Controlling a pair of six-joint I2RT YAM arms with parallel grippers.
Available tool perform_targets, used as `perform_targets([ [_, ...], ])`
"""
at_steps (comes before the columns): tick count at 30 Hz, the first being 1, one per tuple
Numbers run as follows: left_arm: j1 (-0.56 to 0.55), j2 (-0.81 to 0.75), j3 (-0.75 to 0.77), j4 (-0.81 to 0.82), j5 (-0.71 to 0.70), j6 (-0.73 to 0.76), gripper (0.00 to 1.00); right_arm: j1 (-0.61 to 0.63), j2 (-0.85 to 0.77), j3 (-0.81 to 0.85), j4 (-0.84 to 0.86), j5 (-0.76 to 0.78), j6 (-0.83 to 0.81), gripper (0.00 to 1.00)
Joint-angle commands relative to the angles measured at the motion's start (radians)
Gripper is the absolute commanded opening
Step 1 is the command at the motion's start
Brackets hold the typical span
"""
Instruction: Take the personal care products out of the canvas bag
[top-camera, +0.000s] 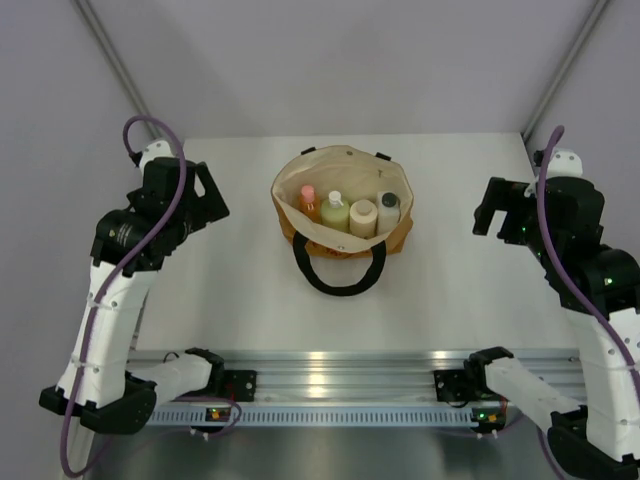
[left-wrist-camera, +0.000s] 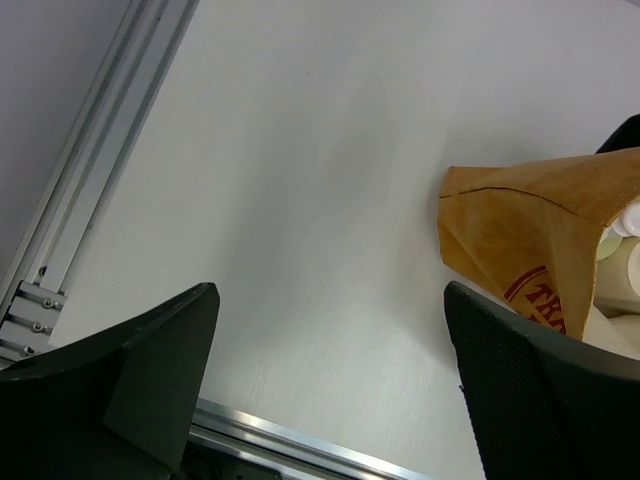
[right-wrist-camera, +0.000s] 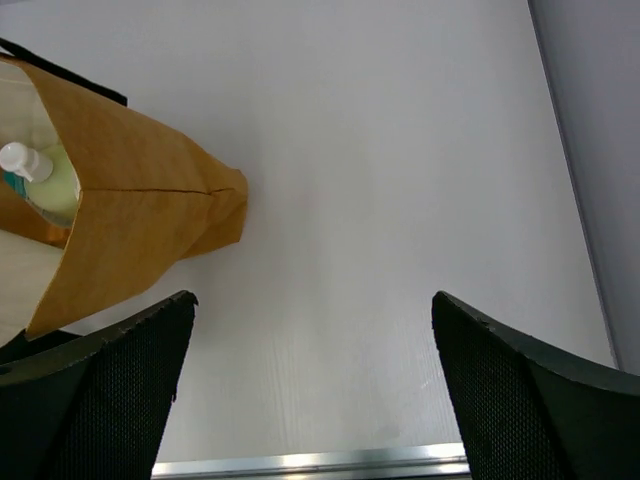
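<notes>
The tan canvas bag stands at the middle of the table, mouth open, black handle lying toward me. Inside stand the orange bottle with pink cap, the yellow-green bottle with white top, the short cream cylinder and the clear bottle with black cap. My left gripper is open and empty, left of the bag. My right gripper is open and empty, right of the bag. The bag's corner shows in the left wrist view and in the right wrist view, where the yellow-green bottle peeks out.
An aluminium rail runs along the table's near edge, with both arm bases on it. Grey walls with metal struts close in the back and sides. White table surface lies on both sides of the bag.
</notes>
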Motion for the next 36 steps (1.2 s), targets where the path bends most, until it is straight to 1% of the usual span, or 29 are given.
perform_targets([
  [1, -0.003, 0.013, 0.045, 0.03, 0.014, -0.012, 0.99, -0.014, -0.013, 0.026, 0.006, 0.049, 0.004, 0.99],
  [5, -0.003, 0.031, 0.079, 0.03, 0.046, -0.029, 0.99, -0.014, -0.018, 0.027, 0.007, 0.048, 0.011, 0.99],
  [8, -0.003, 0.056, 0.106, 0.031, 0.112, -0.056, 0.98, -0.012, -0.016, 0.015, 0.007, 0.033, 0.044, 0.99],
  [10, -0.003, 0.077, 0.12, 0.031, 0.178, -0.085, 0.98, -0.014, -0.016, 0.009, 0.02, -0.038, 0.052, 0.99],
  [14, -0.004, 0.121, 0.148, 0.044, 0.27, -0.13, 0.98, -0.012, -0.001, 0.004, 0.021, -0.095, 0.075, 0.99],
  [17, -0.02, 0.167, 0.146, 0.057, 0.327, -0.179, 0.98, -0.014, 0.016, 0.004, 0.024, -0.17, 0.069, 0.99],
  [18, -0.068, 0.18, 0.142, 0.083, 0.326, -0.191, 0.98, -0.014, 0.018, 0.001, 0.035, -0.193, 0.066, 0.99],
  [20, -0.133, 0.213, 0.158, 0.091, 0.257, -0.202, 0.98, -0.014, 0.019, -0.013, 0.056, -0.278, 0.061, 0.99],
  [21, -0.188, 0.252, 0.169, 0.091, 0.237, -0.211, 0.98, -0.014, 0.024, -0.011, 0.069, -0.33, 0.063, 0.99],
  [22, -0.207, 0.27, 0.189, 0.091, 0.22, -0.216, 0.98, -0.014, 0.03, -0.008, 0.072, -0.352, 0.064, 1.0],
  [25, -0.25, 0.324, 0.197, 0.09, 0.169, -0.236, 0.87, -0.012, 0.056, 0.013, 0.072, -0.414, 0.072, 0.99],
  [26, -0.262, 0.333, 0.194, 0.088, 0.131, -0.239, 0.81, -0.012, 0.057, 0.024, 0.072, -0.426, 0.075, 0.99],
  [27, -0.291, 0.342, 0.189, 0.088, 0.109, -0.252, 0.79, -0.009, 0.061, 0.032, 0.073, -0.437, 0.08, 0.99],
  [29, -0.32, 0.364, 0.168, 0.086, 0.077, -0.265, 0.7, -0.002, 0.07, 0.053, 0.078, -0.46, 0.093, 1.0],
  [32, -0.34, 0.37, 0.133, 0.085, 0.057, -0.282, 0.65, 0.024, 0.09, 0.095, 0.081, -0.49, 0.113, 0.99],
  [36, -0.351, 0.355, 0.053, 0.083, 0.046, -0.308, 0.64, 0.066, 0.114, 0.136, 0.11, -0.556, 0.159, 0.97],
])
